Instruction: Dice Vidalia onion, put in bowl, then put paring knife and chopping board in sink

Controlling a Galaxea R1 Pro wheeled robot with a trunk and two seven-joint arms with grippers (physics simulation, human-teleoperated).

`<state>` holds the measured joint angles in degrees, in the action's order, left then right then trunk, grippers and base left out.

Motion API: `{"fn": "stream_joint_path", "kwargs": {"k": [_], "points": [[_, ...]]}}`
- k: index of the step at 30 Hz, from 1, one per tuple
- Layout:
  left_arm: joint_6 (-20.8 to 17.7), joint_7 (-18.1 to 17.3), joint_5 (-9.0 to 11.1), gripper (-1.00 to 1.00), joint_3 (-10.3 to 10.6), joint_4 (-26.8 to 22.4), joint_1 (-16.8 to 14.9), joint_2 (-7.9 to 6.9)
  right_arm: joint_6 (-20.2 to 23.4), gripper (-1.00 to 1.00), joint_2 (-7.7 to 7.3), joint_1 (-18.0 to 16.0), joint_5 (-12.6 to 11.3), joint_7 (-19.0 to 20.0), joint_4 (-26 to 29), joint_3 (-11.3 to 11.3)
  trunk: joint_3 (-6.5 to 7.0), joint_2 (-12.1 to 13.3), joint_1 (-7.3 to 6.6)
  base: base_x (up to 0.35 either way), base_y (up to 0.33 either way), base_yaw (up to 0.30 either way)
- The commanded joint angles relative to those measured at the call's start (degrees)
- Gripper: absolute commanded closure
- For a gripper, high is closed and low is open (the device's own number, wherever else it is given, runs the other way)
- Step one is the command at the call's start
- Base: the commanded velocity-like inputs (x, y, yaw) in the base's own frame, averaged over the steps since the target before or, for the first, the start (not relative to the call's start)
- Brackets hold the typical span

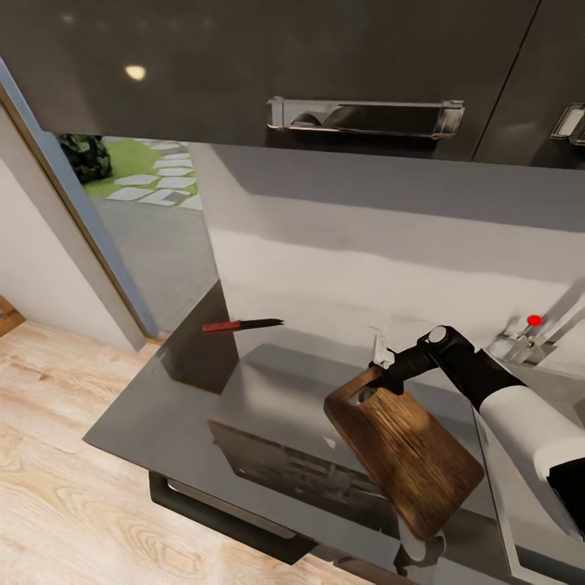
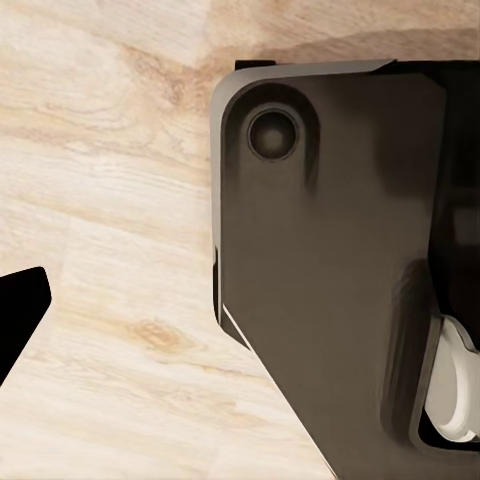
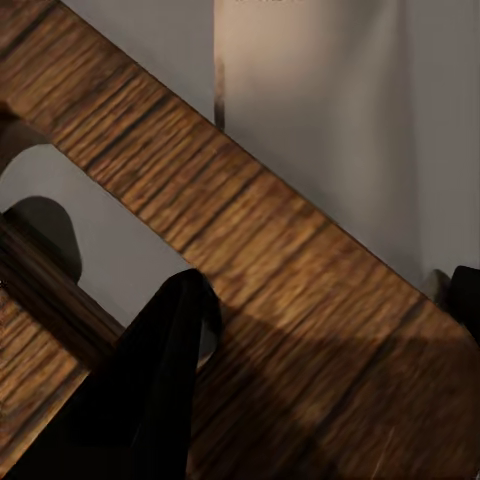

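Observation:
My right gripper [image 1: 382, 372] is shut on one short end of the brown wooden chopping board [image 1: 406, 447], by its handle hole. The board hangs tilted over the grey countertop [image 1: 187, 406]. In the right wrist view the dark fingers [image 3: 160, 370] clamp the board [image 3: 300, 260], with the gripper [image 3: 325, 300] across its grain. The paring knife [image 1: 242, 326], with a red-brown handle and dark blade, lies flat on the countertop near the wall, well left of the board. My left gripper's finger [image 2: 20, 310] hangs over the wooden floor, holding nothing. The bowl and the onion are out of view.
A chrome tap [image 1: 532, 341] with a red dot stands at the right, beside the sink's rim [image 1: 497, 487]. Dark upper cabinets [image 1: 325, 65] with a metal handle hang overhead. A doorway [image 1: 138, 211] opens at the left. The robot's dark base [image 2: 330, 280] shows over the floor.

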<state>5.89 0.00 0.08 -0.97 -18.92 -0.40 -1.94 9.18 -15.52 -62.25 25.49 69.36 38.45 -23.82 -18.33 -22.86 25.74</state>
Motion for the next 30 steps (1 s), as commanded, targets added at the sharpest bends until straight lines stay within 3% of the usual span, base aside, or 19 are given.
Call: {"fn": "stream_joint_path", "kwargs": {"k": [1, 14, 30], "points": [[0.17, 0.00, 0.00, -1.00, -0.09, 0.02, -0.04, 0.01, 0.83, 1.00, -0.04, 0.02, 0.00, 0.24, -0.57, -0.26, -0.05, -0.06, 0.05, 0.000, 0.000, 0.000], [0.19, 0.00, 0.00, -1.00, -0.17, 1.51, -0.04, 0.01, 1.01, 1.00, 0.05, 0.02, 0.00, 0.34, -0.55, -0.08, 1.10, -0.06, 0.05, -0.003, 0.000, 0.000], [0.18, 0.00, 0.00, -1.00, -0.26, 1.53, -0.03, -0.27, 3.44, 1.00, 0.05, 0.00, 0.00, 0.34, 0.13, -0.05, 2.57, -0.06, 0.05, -0.119, 0.000, 0.000]]}}
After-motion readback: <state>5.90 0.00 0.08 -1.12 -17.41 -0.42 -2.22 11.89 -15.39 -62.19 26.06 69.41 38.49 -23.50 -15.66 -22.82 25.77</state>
